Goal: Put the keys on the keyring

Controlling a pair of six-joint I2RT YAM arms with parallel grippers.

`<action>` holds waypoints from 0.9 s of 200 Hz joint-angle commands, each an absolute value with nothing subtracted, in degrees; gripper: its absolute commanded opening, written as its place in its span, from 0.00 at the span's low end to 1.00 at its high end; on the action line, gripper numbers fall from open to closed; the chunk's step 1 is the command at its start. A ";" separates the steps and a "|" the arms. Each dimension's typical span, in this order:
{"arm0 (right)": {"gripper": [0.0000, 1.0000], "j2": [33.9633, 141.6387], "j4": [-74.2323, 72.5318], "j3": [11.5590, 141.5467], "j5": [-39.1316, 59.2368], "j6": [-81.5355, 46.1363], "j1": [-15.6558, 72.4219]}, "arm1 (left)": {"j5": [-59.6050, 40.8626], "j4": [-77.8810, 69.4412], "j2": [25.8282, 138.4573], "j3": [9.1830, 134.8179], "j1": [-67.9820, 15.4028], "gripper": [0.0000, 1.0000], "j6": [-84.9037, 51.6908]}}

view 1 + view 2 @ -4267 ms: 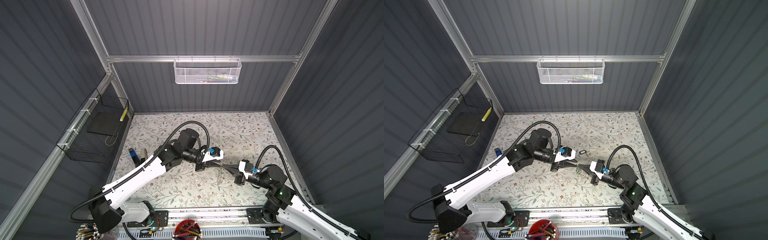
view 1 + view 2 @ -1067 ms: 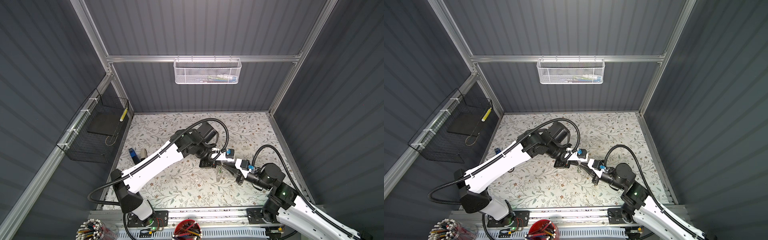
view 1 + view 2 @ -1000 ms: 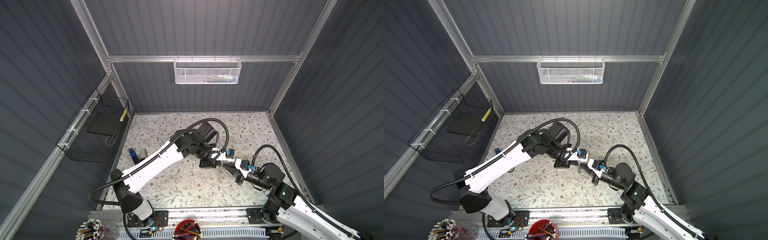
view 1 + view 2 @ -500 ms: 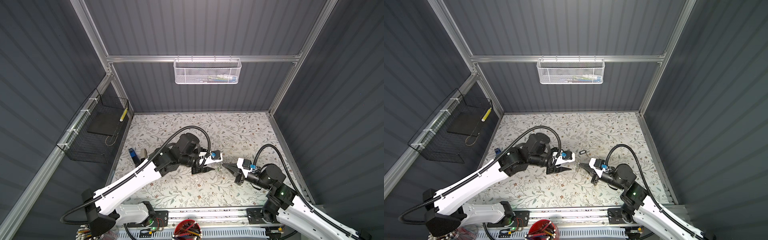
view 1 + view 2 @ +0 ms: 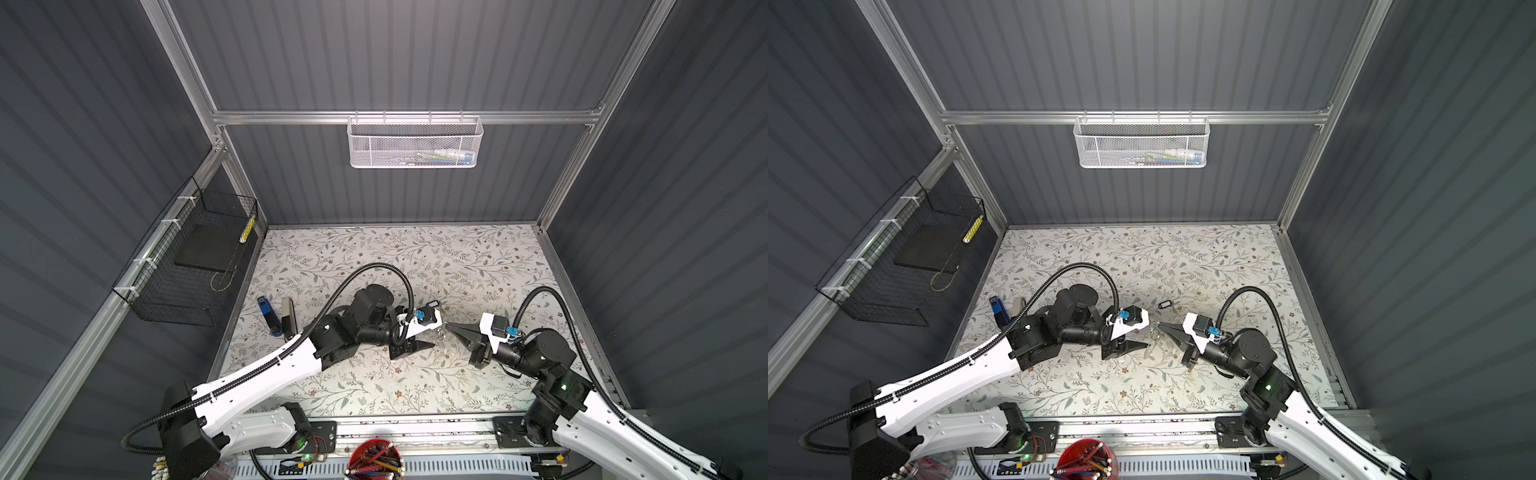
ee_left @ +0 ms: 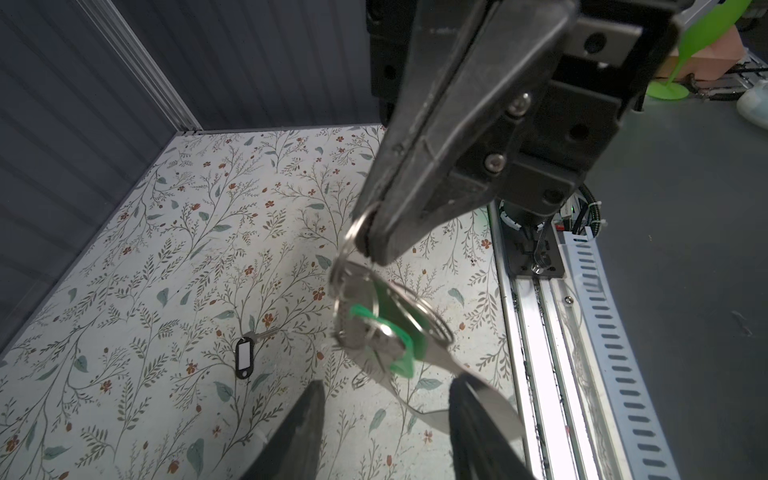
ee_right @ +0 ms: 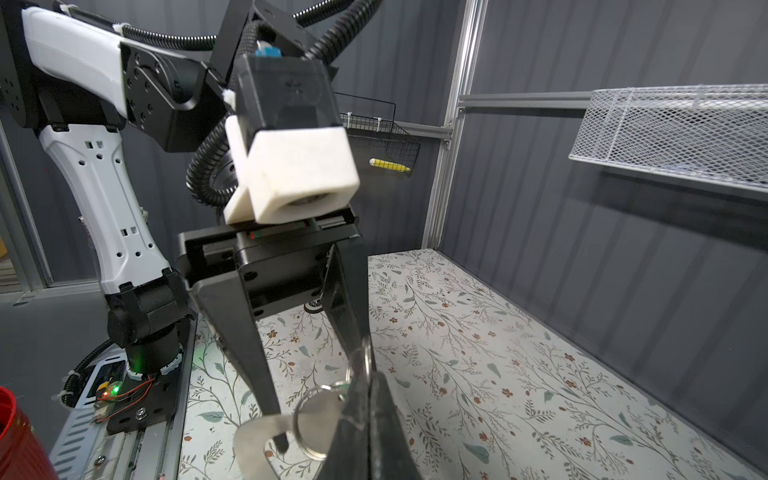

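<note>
Top views: right gripper (image 5: 1160,326) clenched mid-table (image 5: 1225,266), left gripper (image 5: 1147,334) released just beside it, black-tag key (image 5: 1165,305) lying behind them; left wrist: right pinches wire ring (image 6: 357,232) of green-tag key (image 6: 399,345), keyring (image 6: 436,357) dangling below; right wrist: keyring by left's fingertip (image 7: 272,411).

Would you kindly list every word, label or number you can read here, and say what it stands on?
No text is readable anywhere.
Black tag: its white insert looks blank.
Green tag: no print visible.
Items in the white basket: labels too blurred.
Yellow stick in the black basket: marks too small.
</note>
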State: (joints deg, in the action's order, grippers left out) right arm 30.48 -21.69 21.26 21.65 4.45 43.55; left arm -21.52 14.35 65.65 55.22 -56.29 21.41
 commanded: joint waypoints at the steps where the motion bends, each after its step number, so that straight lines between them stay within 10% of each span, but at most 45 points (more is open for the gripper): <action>1: 0.00 30.54 -25.11 21.17 21.38 3.17 43.44 | -23.20 7.50 64.10 53.42 -56.77 0.49 18.35; 138: 0.00 31.47 -30.65 19.60 17.01 0.07 43.42 | -20.31 4.26 67.73 54.28 -58.80 0.26 17.48; 180: 0.00 31.42 -31.91 19.45 17.21 -0.44 43.49 | -14.72 3.40 67.57 54.43 -59.06 0.36 16.30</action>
